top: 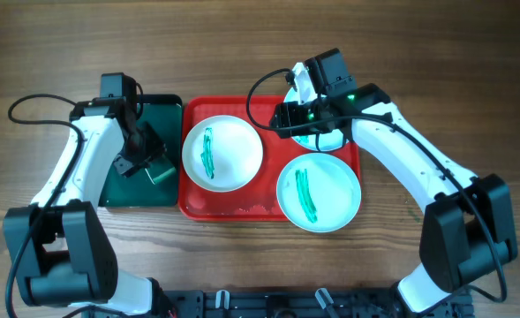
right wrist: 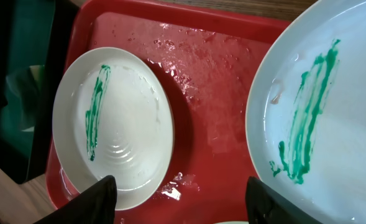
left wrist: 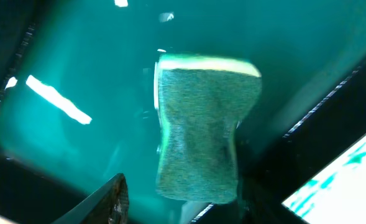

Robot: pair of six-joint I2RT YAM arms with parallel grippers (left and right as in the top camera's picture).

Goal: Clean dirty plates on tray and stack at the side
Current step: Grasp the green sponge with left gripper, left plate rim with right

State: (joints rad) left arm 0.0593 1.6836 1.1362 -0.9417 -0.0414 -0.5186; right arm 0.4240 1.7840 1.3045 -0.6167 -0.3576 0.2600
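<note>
A green sponge (left wrist: 201,134) is seen on a dark green tray (top: 169,108), which is set on a wooden table (top: 242,53).

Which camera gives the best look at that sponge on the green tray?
The left wrist view: the sponge is in the middle of the frame, its speckled green top and pale edge clear. Overhead, it is a small dark patch by the left hand. The right wrist view does not clearly show it.

Even, bright light falls from overhead. The left wrist view is blurred, with white glare streaks on the narrow dark green plastic tray (left wrist: 77,93). Wet patches glisten on the large red rectangular plastic tray (right wrist: 214,93).
</note>
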